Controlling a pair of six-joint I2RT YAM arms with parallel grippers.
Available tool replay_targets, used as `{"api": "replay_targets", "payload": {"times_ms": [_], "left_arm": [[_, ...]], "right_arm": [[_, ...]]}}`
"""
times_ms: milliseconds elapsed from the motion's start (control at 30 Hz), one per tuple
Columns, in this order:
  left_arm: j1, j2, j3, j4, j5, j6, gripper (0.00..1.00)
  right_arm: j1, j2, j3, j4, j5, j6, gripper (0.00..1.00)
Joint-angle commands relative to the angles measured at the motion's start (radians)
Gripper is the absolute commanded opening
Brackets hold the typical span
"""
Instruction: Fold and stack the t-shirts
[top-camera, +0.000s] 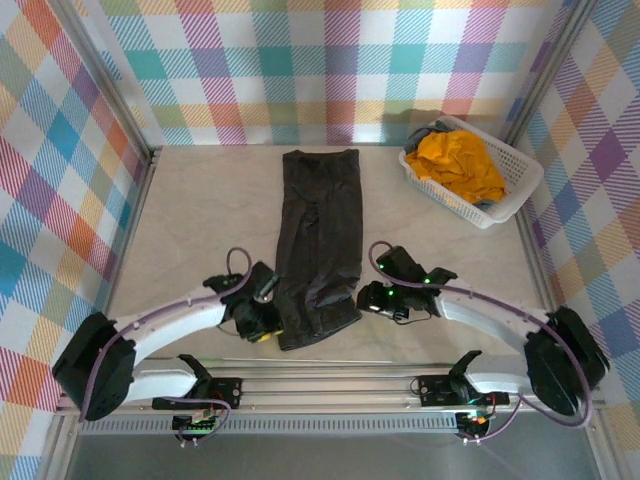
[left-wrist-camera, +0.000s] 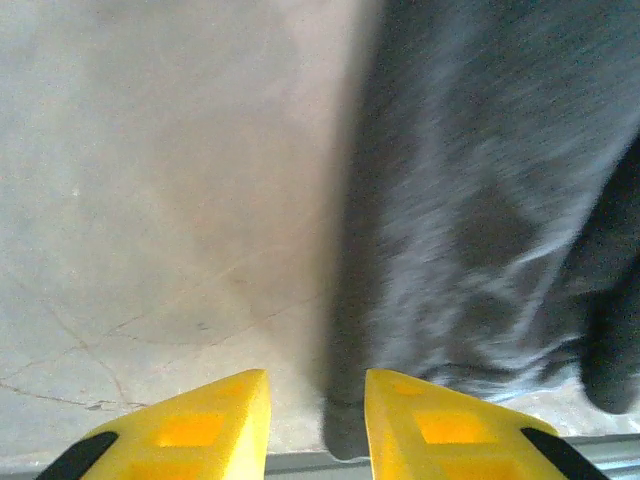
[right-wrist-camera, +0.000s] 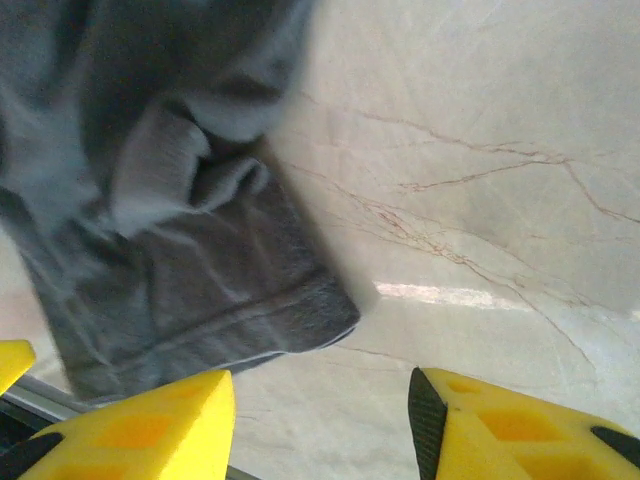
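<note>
A dark charcoal grey t-shirt (top-camera: 318, 240) lies folded into a long narrow strip down the middle of the table. My left gripper (top-camera: 262, 320) hovers at the strip's near left corner. In the left wrist view its yellow fingers (left-wrist-camera: 430, 425) stand a little apart, and the left gripper (left-wrist-camera: 317, 420) is open over the cloth's left edge (left-wrist-camera: 480, 230), holding nothing. My right gripper (top-camera: 375, 298) is at the near right corner. The right gripper (right-wrist-camera: 320, 425) is open over bare table, just short of the shirt's hem corner (right-wrist-camera: 220, 300). A mustard orange-yellow t-shirt (top-camera: 460, 162) lies bunched in the basket.
The white lattice basket (top-camera: 522, 170) stands at the far right corner, tilted against the wall, with a bit of grey cloth (top-camera: 425, 131) behind the orange shirt. Checked walls close in three sides. A metal rail (top-camera: 330, 385) runs along the near edge.
</note>
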Motion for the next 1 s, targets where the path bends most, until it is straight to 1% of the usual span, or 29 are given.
{"api": "replay_targets", "payload": {"times_ms": [0,167,367,433,467,533,567,633,700,767,833,900,967], "left_arm": [[-0.03,-0.082,-0.076,0.184,0.005,-0.158,0.32],[-0.087,-0.062,-0.095,0.227,-0.014,-0.193,0.32],[-0.158,0.043,-0.057,0.262,-0.034,-0.209,0.31],[-0.179,0.08,-0.026,0.226,-0.059,-0.206,0.3],[-0.186,0.086,-0.011,0.197,-0.079,-0.202,0.28],[-0.203,0.082,0.02,0.14,-0.133,-0.196,0.26],[-0.205,0.072,0.024,0.125,-0.149,-0.197,0.26],[-0.207,0.03,0.033,0.076,-0.183,-0.197,0.26],[-0.208,-0.027,0.052,-0.001,-0.23,-0.192,0.28],[-0.21,-0.093,0.061,-0.085,-0.273,-0.193,0.31],[-0.21,-0.154,0.041,-0.122,-0.28,-0.202,0.34],[-0.208,-0.182,-0.002,-0.105,-0.239,-0.22,0.37],[-0.211,-0.186,-0.046,-0.053,-0.187,-0.24,0.37]], "right_arm": [[-0.006,0.064,-0.006,0.072,-0.115,-0.121,0.47],[-0.005,0.151,0.018,0.131,-0.153,-0.119,0.45],[-0.006,0.257,0.058,0.134,-0.153,-0.108,0.42],[-0.004,0.276,0.067,0.14,-0.152,-0.114,0.41],[-0.004,0.281,0.071,0.14,-0.15,-0.116,0.38],[-0.003,0.288,0.083,0.137,-0.141,-0.119,0.28],[-0.004,0.285,0.087,0.134,-0.136,-0.118,0.22],[0.002,0.266,0.091,0.112,-0.112,-0.1,0.07],[0.013,0.218,0.089,0.063,-0.07,-0.057,0.0],[0.03,0.166,0.073,0.012,-0.047,0.008,0.0],[0.06,0.109,0.039,-0.016,-0.031,0.078,0.0],[0.09,0.062,0.002,-0.017,-0.025,0.139,0.0],[0.122,0.036,-0.026,-0.005,-0.029,0.192,0.0]]}}
